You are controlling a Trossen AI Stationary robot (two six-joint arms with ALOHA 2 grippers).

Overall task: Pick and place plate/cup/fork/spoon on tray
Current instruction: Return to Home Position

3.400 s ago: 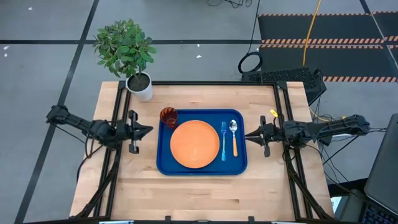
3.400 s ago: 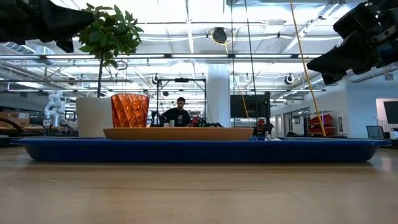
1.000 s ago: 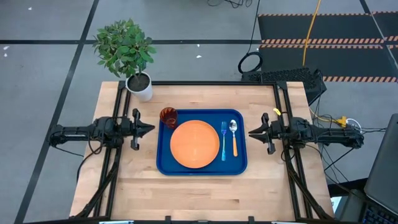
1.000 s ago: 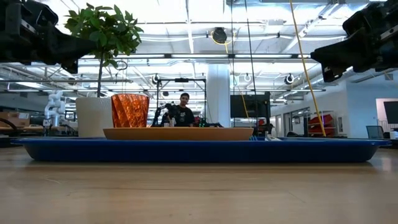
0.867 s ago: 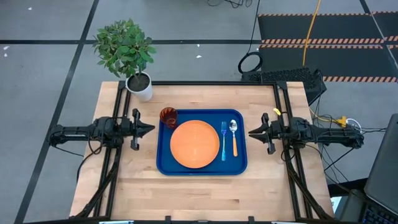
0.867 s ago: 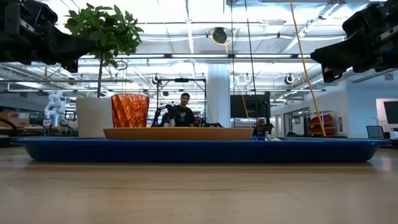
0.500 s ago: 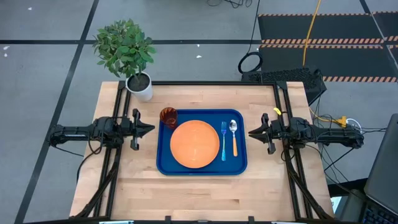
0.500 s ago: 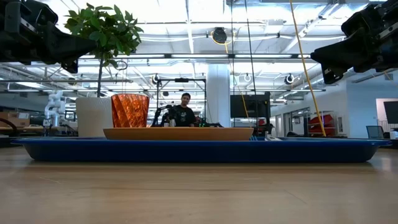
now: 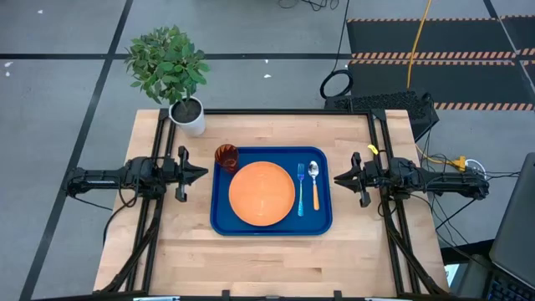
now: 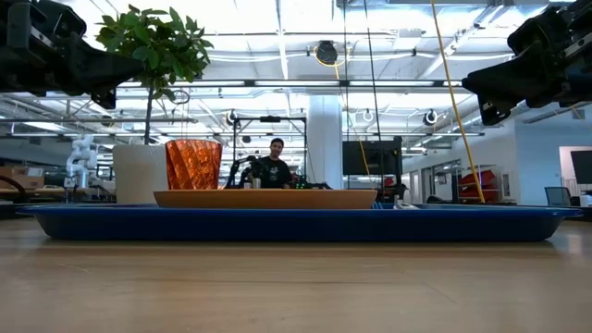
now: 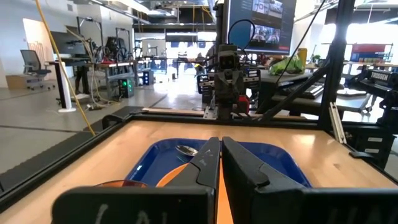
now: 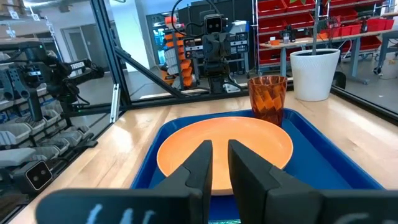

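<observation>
Tableware sits arranged on the rectangular dark blue plastic tray (image 9: 272, 224): round orange plate (image 9: 263, 194), red-brown tumbler cup (image 9: 226, 156), blue-handled fork (image 9: 301, 189), orange-handled spoon (image 9: 314, 186); left gripper (image 9: 201, 174) and right gripper (image 9: 337, 178), nearly closed and empty, flank it, so setting looks complete.

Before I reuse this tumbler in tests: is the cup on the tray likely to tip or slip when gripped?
The cup looks taller than wide, so a push near its rim would probably tip it. Its faceted, translucent wall suggests light, stiff plastic, likely easy to lift. It stands close to the plate in the tray corner, leaving little room.
</observation>
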